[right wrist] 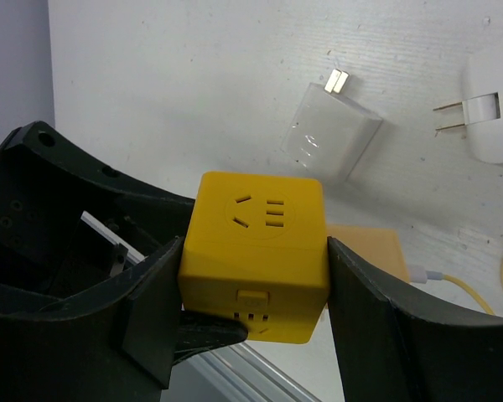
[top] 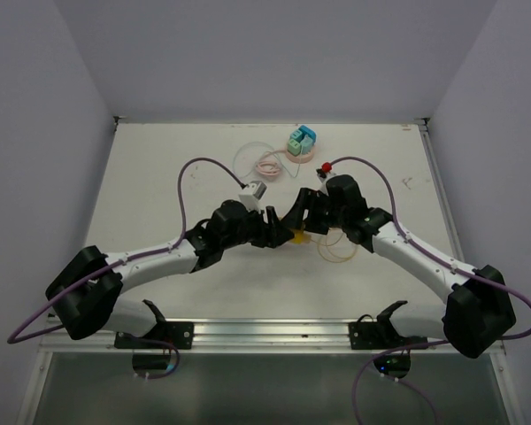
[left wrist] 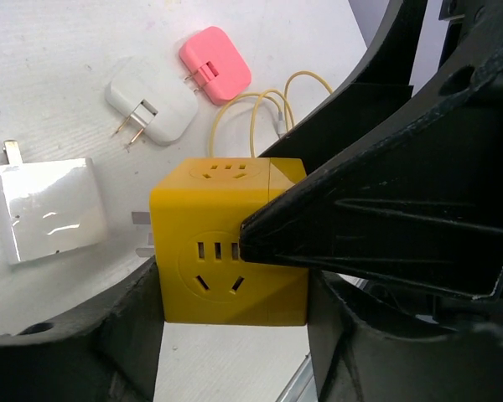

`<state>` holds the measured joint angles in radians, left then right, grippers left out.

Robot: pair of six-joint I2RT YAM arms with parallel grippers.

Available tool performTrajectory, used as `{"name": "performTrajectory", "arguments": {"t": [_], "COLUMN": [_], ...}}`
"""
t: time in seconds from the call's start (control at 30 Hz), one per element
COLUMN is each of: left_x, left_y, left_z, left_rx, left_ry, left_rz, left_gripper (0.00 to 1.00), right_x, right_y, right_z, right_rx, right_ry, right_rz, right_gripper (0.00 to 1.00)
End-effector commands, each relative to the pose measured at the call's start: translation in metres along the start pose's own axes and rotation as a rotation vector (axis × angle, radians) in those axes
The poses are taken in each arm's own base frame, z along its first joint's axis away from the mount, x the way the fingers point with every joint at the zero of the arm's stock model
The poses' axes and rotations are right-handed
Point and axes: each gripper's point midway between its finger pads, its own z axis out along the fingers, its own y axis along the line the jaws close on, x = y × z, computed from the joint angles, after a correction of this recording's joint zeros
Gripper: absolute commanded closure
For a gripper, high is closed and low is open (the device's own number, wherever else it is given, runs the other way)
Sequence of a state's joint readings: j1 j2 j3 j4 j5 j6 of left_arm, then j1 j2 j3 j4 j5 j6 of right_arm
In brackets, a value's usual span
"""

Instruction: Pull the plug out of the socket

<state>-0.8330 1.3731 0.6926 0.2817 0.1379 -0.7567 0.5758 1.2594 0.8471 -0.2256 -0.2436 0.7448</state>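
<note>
Top cam high, near edge, whole table (top: 248, 288); L/R wrist cams close, opp. sides, same yellow socket (left wrist: 203, 280).

Left arm (top: 150, 258) and right arm (top: 420, 257) stretched low, wrists meeting centre. Right fingers (right wrist: 377, 318) clamp yellow cube (right wrist: 256, 243); left fingers (left wrist: 134, 335) pinch it crosswise.

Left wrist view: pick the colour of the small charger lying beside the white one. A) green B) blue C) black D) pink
D: the pink charger lies on the table right next to the white charger, beyond the yellow socket cube.
</note>
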Motion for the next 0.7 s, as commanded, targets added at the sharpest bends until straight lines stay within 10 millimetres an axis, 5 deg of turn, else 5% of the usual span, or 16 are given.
{"name": "performTrajectory", "arguments": {"t": [0.0, 0.2, 0.23, 0.47, 0.67], "left_x": [-0.01, -0.004, -0.002, 0.01, 0.018], "left_y": [-0.016, -0.011, -0.007, 0.002, 0.008], "left_z": [0.0, -0.006, -0.008, -0.015, -0.019], "left_rx": [0.057, 0.042, 0.03, 0.013, 0.004], "left_ry": [-0.052, -0.044, -0.04, -0.018, -0.008], "left_rz": [0.0, -0.006, -0.008, -0.01, -0.01], "left_gripper": [0.53, 0.93, 1.0, 1.0, 1.0], "right_x": [-0.022, -0.024, -0.025, -0.033, -0.044], "right_y": [0.033, 0.033, 0.032, 0.028, 0.036], "right_z": [-0.006, -0.008, -0.009, -0.016, -0.024], "right_rx": [-0.091, -0.09, -0.081, -0.044, -0.037], "right_ry": [-0.063, -0.077, -0.083, -0.126, -0.149], "right_rz": [-0.008, 0.004, 0.005, 0.01, -0.006], "right_gripper": [1.0, 1.0, 0.86, 0.26, 0.02]}}
